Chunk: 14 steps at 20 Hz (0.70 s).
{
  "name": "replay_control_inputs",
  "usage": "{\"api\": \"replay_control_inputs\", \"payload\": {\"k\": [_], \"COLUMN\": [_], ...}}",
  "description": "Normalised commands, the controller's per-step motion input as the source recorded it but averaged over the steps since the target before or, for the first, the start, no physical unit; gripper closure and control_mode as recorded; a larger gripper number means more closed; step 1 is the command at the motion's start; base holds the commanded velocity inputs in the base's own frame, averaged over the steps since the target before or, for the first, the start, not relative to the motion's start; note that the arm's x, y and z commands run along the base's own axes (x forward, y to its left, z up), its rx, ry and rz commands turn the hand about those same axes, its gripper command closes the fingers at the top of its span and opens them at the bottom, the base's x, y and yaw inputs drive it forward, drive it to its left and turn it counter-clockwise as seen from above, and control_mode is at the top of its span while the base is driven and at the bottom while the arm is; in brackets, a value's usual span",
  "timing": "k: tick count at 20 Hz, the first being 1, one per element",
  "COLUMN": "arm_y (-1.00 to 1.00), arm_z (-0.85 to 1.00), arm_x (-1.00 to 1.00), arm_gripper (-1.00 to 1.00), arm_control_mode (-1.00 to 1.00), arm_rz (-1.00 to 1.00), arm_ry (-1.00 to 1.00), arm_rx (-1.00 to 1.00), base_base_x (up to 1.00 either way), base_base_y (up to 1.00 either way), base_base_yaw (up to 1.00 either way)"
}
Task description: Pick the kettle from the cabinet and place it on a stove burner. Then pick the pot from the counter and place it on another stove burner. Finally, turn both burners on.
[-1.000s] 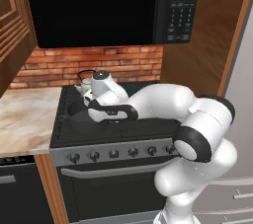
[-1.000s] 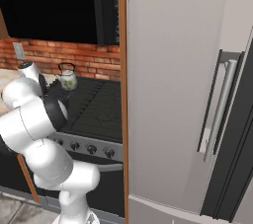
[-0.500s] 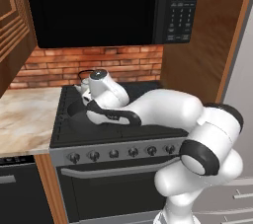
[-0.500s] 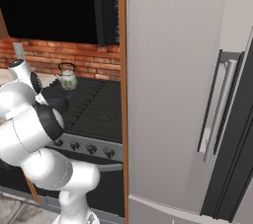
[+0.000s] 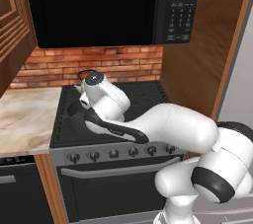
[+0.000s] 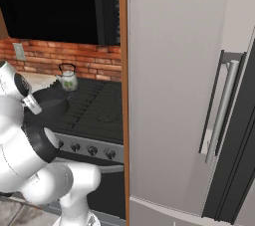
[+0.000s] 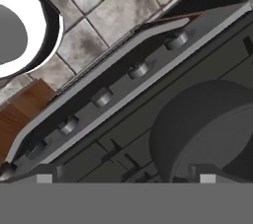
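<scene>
While the kettle [image 6: 67, 78] and the pot [image 6: 50, 106] stand where they stood one second ago, the arm [image 5: 173, 129] has changed its pose: the elbow has dropped lower and further to the right, and the forearm now reaches long and flat over the front of the black cooktop [image 6: 99, 108]. The kettle is on the back left burner, near the brick wall, and the pot is on the front left burner, just before it. In the hand view the gripper [image 7: 126, 178] is spread wide with nothing between its jaws, so the pot is released. The same view looks down on the rim of the pot and on the row of steel knobs [image 7: 139, 70] beside it. I judge that both placing steps are done and only the turning of the two burners is left. The next move probably needs the hand lower, in front of the left knobs.
</scene>
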Motion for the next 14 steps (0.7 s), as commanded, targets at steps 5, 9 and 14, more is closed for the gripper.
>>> {"api": "replay_control_inputs", "payload": {"k": [5,9,14], "arm_y": [0.03,0.02,0.03], "arm_z": [0.15,0.08,0.03], "arm_x": [-0.48,-0.49,-0.47], "arm_gripper": [-1.0,-1.0,-1.0], "arm_control_mode": [-1.0,-1.0,-1.0], "arm_rz": [0.0,0.0,0.0], "arm_ry": [-0.07,-0.09,-0.11], "arm_rx": [-0.05,-0.06,-0.08], "base_base_x": [0.0,0.0,0.0], "base_base_y": [0.0,0.0,0.0], "base_base_yaw": [0.0,0.0,0.0]}}
